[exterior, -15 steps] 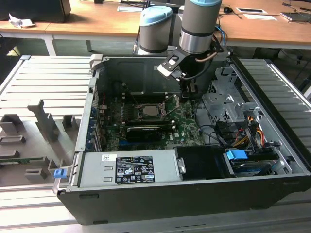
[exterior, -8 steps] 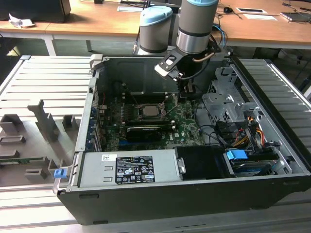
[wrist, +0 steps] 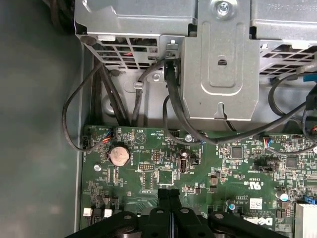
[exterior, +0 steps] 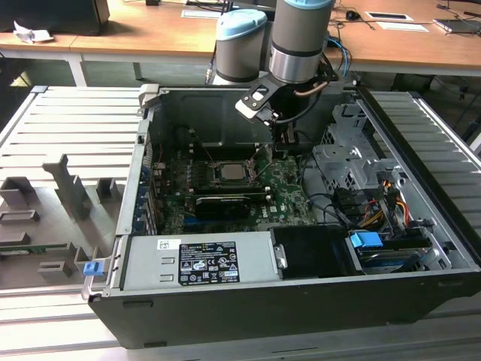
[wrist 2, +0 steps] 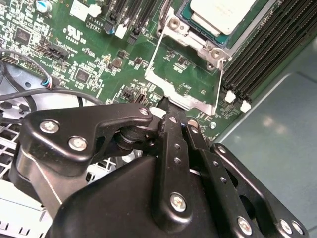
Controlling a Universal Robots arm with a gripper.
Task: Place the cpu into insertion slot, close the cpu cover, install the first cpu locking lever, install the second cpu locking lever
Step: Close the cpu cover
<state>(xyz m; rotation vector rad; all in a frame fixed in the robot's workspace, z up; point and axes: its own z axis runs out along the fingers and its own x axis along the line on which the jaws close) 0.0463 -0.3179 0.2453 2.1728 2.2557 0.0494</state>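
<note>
Tool (wrist: 169, 192) closed at raised cpu cover (wrist 2: 185, 98) edge, cpu (wrist 2: 225, 12) in insertion slot (wrist 2: 205, 42)

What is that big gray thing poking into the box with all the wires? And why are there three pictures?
That is a robot arm reaching into an open computer case. One camera watches from outside. The two others ride on the arm's wrist and look down past its black gripper. The gripper's two fingers are pressed together. On the green motherboard a pale square chip, the cpu, lies in its insertion slot. The cpu cover, a thin silver frame, stands swung open, and the fingertips are right by its edge.
</note>
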